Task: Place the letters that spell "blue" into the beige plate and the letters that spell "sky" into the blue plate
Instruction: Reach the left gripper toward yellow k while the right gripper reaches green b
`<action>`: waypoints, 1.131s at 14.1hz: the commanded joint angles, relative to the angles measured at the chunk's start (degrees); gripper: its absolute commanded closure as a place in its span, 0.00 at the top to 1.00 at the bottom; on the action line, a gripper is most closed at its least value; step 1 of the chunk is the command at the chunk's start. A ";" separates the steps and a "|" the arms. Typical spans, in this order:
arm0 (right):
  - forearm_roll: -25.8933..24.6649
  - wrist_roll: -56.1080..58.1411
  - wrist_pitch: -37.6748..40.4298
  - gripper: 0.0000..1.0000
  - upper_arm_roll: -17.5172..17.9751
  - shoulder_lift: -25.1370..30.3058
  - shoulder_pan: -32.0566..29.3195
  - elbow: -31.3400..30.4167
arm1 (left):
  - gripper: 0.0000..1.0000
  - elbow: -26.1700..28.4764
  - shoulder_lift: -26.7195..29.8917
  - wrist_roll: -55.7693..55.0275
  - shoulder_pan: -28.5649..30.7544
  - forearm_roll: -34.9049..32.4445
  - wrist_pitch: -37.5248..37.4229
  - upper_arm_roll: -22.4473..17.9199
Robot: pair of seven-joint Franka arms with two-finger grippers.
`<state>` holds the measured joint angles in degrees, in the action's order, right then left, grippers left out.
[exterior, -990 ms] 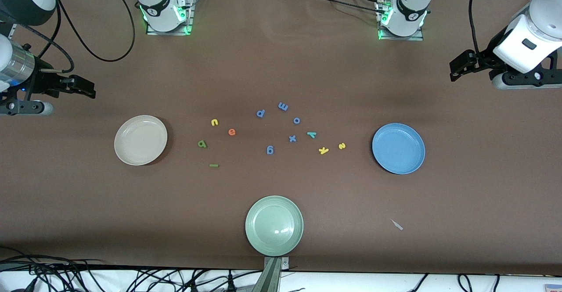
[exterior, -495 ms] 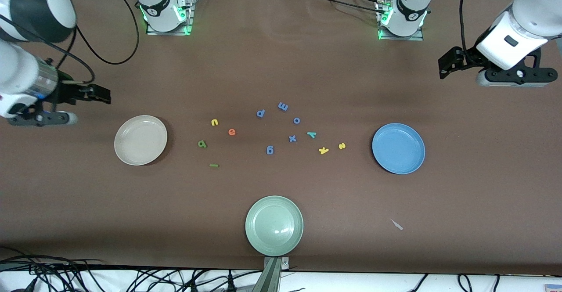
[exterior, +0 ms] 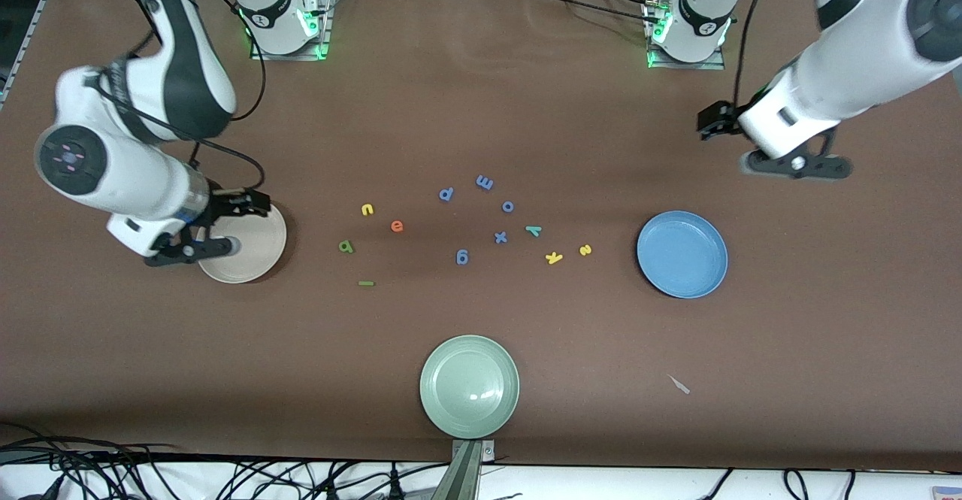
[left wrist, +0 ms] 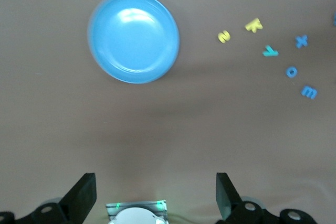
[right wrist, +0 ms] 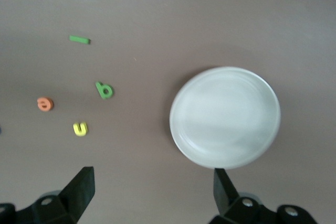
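- The pale green plate [exterior: 469,386] sits nearest the front camera, at the bench [exterior: 481,109] edge, empty
- The thin green l [exterior: 366,283] lies farther back, toward the right arm's end; then the green b [exterior: 346,246], orange e [exterior: 397,225] and yellow u [exterior: 367,210], all loose on the bench beside the beige plate [exterior: 252,256]
- The beige plate is empty; the right gripper [exterior: 252,205] hangs over its rim, fingers open and holding nothing
- Toward the left arm's end lie the yellow k [exterior: 554,258], yellow s [exterior: 585,250] and teal y [exterior: 533,230], beside the empty blue plate [exterior: 682,253]
- Blue letters [exterior: 484,182] are scattered between the two groups
- The left gripper [exterior: 710,119] is over bare bench farther from the camera than the blue plate, fingers open, empty
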<state>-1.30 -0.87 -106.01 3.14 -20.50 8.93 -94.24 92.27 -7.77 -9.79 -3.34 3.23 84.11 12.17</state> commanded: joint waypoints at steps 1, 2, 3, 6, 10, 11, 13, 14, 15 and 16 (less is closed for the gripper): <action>0.86 -0.10 -5.32 1.00 -0.15 -1.38 1.61 -1.99 | 1.00 -1.31 -6.01 0.47 -2.98 1.60 4.37 -0.31; 0.78 -0.10 -8.48 1.00 -0.15 -1.38 1.79 -3.92 | 1.00 -1.31 -8.03 0.82 -4.20 1.60 6.75 -0.31; 0.78 -0.01 -11.99 1.00 -0.15 -1.29 1.79 -6.46 | 1.00 -1.39 -10.32 0.91 -4.56 1.69 9.47 -0.31; 0.78 -0.01 -23.24 1.00 0.37 -1.38 2.40 -13.67 | 1.00 -1.57 -16.65 1.78 -7.19 1.60 16.24 -0.22; 0.43 0.08 -34.42 1.00 0.46 -4.09 4.25 -18.61 | 1.00 -3.06 -23.94 9.49 -11.42 1.07 25.99 -0.31; 0.42 0.08 -37.05 1.00 0.46 -5.15 5.12 -19.14 | 1.00 -4.28 -26.05 13.87 -11.34 1.60 28.02 -0.31; 0.34 0.25 -45.56 1.00 0.46 -6.74 6.01 -22.90 | 1.00 -7.88 -30.62 19.70 -11.86 1.60 28.74 -0.22; 0.25 0.60 -49.52 1.00 0.46 -7.35 6.27 -24.84 | 1.00 -8.59 -32.38 21.72 -13.08 1.08 30.05 -0.31; 0.16 1.04 -51.30 1.00 0.46 -7.97 6.62 -25.73 | 1.00 -8.51 -33.36 24.00 -14.22 0.81 34.24 -0.40; -0.19 1.22 -51.31 1.00 0.46 -8.32 6.80 -25.82 | 1.00 -7.82 -33.98 24.46 -14.93 0.81 37.93 -0.40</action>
<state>-1.35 -0.83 -154.63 3.70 -28.69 15.35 -118.27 86.96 -38.79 11.20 -15.88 3.72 117.95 12.25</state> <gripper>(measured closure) 0.000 0.000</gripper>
